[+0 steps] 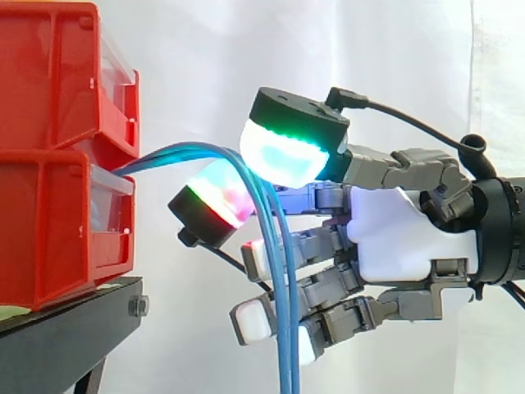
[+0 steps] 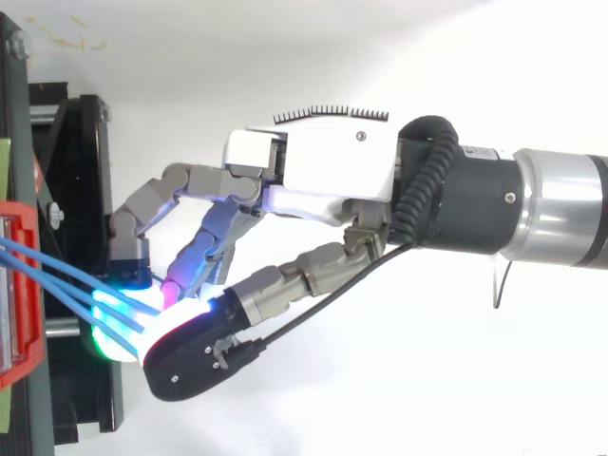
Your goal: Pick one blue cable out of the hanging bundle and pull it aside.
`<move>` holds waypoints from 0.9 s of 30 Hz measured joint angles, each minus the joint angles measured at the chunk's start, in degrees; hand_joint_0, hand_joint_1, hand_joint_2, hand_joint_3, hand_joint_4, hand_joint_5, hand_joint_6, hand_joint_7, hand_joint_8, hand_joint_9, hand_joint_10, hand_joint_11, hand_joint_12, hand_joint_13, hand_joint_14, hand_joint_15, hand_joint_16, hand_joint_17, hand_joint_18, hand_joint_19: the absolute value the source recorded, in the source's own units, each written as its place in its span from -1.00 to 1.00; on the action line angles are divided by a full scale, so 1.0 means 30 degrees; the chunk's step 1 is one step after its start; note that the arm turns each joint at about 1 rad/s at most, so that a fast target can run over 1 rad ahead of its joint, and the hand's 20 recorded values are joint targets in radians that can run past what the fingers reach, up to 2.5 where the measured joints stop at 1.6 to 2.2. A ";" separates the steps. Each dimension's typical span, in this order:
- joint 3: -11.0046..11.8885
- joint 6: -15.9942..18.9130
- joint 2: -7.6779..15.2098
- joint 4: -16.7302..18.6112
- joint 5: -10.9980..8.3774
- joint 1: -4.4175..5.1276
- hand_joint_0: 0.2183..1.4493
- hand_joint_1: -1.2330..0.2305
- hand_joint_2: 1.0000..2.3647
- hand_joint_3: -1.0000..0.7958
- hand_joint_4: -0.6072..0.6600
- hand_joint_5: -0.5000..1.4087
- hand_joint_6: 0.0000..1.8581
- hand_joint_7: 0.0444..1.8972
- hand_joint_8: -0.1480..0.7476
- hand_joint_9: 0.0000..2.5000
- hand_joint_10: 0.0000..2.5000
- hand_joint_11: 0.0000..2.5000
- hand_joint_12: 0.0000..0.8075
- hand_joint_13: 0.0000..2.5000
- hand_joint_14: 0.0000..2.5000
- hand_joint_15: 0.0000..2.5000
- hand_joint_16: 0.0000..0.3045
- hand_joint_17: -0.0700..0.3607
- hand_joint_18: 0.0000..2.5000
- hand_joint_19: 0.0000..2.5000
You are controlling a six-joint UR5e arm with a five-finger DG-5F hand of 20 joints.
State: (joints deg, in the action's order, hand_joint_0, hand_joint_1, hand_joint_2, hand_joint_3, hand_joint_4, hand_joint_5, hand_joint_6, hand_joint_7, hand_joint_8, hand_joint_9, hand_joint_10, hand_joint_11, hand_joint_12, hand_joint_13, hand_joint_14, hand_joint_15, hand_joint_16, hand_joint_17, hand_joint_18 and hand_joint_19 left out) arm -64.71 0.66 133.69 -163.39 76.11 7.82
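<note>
The blue cables (image 1: 283, 328) are pinched by the hand (image 1: 402, 230).
They are seen arching out of the red bins (image 1: 57, 164) beyond the fingertips and hanging down between two glowing pads (image 1: 287, 152), by which they are clasped; the other fingers are extended below.

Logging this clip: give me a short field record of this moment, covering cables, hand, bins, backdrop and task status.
cables: several thin blue cables, leaving the bins' front, arching over and hanging down close together
hand: robot hand, reaching in from the right, at the bend of the cables
grasp: cannot tell
bins: two stacked red plastic bins on a black stand
backdrop: white curtain
task status: no cable seen set apart from the bundle yet
</note>
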 measured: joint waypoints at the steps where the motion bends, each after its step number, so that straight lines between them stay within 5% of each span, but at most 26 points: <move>1: 0.0000 0.0014 -0.0001 -0.0002 -0.0006 0.0000 -0.41 -0.34 -0.97 0.01 -0.37 -0.67 0.01 -0.10 -0.26 -0.18 -0.99 -0.57 -0.16 -0.30 -0.98 -0.57 -0.69 -0.18 -0.35 -0.47; 11: -0.0010 0.0043 -0.0025 -0.0174 -0.0001 -0.0002 -0.47 -0.20 -0.99 0.02 -0.18 -0.62 -0.03 -0.03 -0.09 -0.16 -0.99 -0.75 -0.01 -0.28 -0.99 -0.62 -0.61 -0.05 -0.31 -0.51; 14: -0.0008 0.0020 -0.0118 -0.0309 -0.0015 -0.0002 -0.41 -0.38 -0.96 0.08 -0.09 -0.63 -0.03 0.05 -0.07 -0.22 -0.99 -0.72 -0.12 -0.32 -0.99 -0.60 -0.69 -0.18 -0.38 -0.49; 17: -0.0009 -0.0048 -0.0289 -0.0565 -0.0023 0.0026 -0.26 -0.53 -0.95 0.06 -0.21 -0.66 0.01 0.20 -0.06 -0.26 -0.99 -0.67 -0.14 -0.33 -0.99 -0.61 -0.71 -0.21 -0.36 -0.53; 20: -0.0008 -0.0143 -0.0496 -0.1024 -0.0026 0.0071 -0.09 -0.58 -0.96 -0.06 -0.28 -0.68 0.04 0.14 -0.14 -0.30 -0.99 -0.63 -0.16 -0.34 -0.99 -0.62 -0.72 -0.23 -0.37 -0.53; 22: -0.0007 -0.0186 -0.0606 -0.1451 -0.0022 0.0089 0.01 -0.52 -0.99 -0.31 -0.36 -0.69 0.05 0.02 -0.24 -0.32 -0.99 -0.63 -0.19 -0.36 -0.99 -0.62 -0.74 -0.25 -0.39 -0.52; 27: -0.0013 -0.0185 -0.0694 -0.2272 0.0008 0.0088 -0.11 -0.57 -1.00 -0.44 -0.31 -0.69 0.04 -0.15 -0.29 -0.32 -0.99 -0.63 -0.21 -0.34 -0.99 -0.63 -0.74 -0.27 -0.35 -0.59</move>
State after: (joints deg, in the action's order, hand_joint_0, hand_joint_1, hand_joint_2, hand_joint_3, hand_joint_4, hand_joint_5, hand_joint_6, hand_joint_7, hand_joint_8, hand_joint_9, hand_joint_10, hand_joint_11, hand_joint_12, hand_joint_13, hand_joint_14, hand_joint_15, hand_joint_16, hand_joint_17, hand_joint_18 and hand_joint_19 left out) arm -64.75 0.11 131.61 -170.21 76.13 8.09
